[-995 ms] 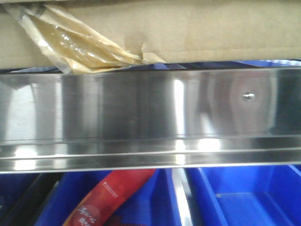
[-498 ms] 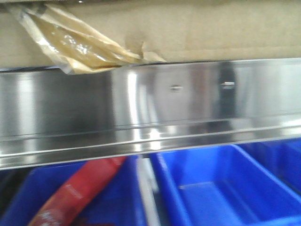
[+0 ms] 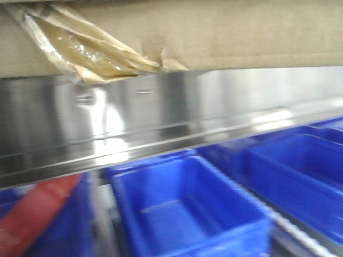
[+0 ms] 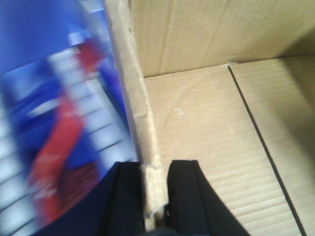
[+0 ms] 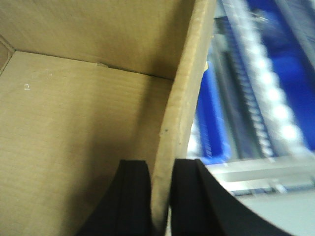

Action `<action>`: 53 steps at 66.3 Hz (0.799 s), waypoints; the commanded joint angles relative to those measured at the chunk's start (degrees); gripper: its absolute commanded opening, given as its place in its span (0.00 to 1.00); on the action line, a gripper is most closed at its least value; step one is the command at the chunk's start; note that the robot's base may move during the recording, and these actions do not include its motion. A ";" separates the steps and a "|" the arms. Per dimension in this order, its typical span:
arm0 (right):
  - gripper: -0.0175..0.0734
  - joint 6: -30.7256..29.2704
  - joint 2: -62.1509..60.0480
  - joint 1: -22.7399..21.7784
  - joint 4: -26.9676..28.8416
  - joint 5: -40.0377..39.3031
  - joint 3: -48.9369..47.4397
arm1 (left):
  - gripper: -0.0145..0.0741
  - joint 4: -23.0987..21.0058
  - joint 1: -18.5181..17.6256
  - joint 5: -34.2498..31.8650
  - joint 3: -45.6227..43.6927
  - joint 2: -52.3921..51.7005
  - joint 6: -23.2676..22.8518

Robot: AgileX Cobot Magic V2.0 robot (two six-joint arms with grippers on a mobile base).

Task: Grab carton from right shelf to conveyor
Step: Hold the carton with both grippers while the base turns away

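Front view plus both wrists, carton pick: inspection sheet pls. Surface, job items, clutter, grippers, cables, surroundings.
Surface: shiny stainless shelf rail across the front view, blurred.
Job's things: carton sits above the rail, with a crumpled tape tuft at its lower left; the interior visible in the wrist views is bare. Roller conveyor track partly visible.
Clutter: blue bins under the rail; red packet at the lower left.
Grippers: left gripper shut on the carton's left wall; right gripper shut on its right wall.
Cables: nothing seen.
Surroundings: roller track and more blue beside the carton, too blurred to detail.
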 commanded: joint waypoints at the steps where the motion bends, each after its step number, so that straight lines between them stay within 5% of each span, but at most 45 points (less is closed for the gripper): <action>1: 0.12 -0.59 -0.60 -0.29 -0.68 -2.70 -0.09 | 0.15 -0.24 -0.36 -1.43 -0.19 -0.97 0.33; 53: 0.12 -0.59 -0.60 -0.29 -0.68 -2.70 -0.09 | 0.15 0.55 -0.36 -1.43 -0.19 -0.97 0.33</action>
